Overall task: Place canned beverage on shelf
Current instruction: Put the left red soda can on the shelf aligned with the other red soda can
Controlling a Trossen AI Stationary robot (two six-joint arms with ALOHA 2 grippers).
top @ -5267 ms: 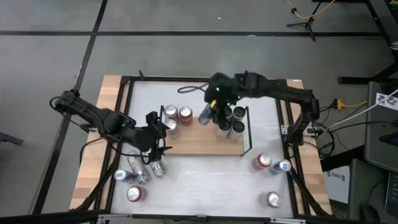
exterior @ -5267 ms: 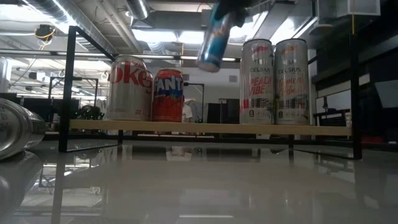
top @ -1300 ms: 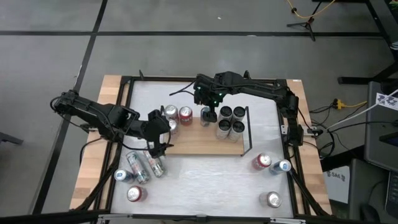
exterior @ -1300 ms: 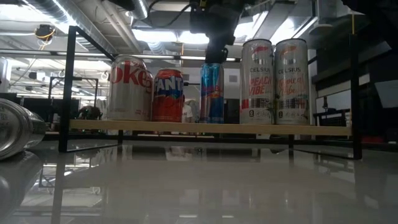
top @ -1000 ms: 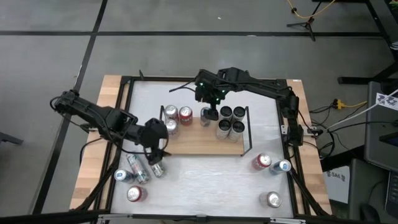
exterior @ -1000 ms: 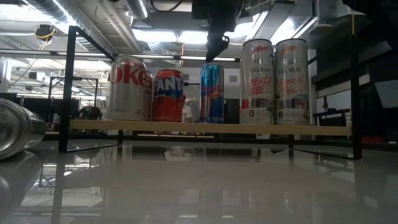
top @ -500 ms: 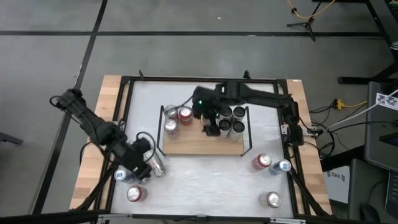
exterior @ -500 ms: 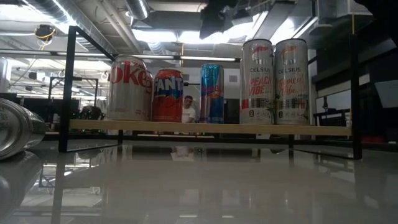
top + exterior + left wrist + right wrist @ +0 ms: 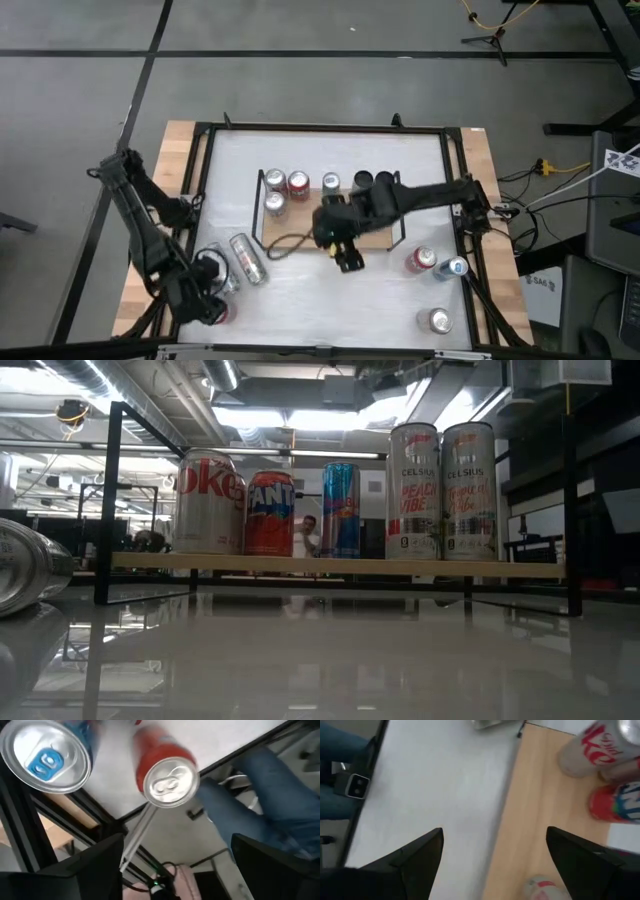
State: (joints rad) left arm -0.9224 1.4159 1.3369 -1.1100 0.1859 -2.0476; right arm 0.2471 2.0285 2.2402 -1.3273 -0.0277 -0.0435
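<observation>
The shelf is a small light-brown board with thin black rails at its two short ends, in the middle of the white table.

Five cans show on it in the low view: a silver Coke can, an orange Fanta can, a thin blue can and two tall silver cans. From above, the right arm covers part of the shelf, so the cans under it cannot be counted.

Off the shelf, toward 4 o'clock, stand three cans. The red can is one. Toward 8 o'clock a silver can lies on its side.

The right gripper is at the shelf's 6 o'clock edge, fingers wide apart, holding nothing. The left gripper is at 8 o'clock, fingers wide apart above two can tops.
</observation>
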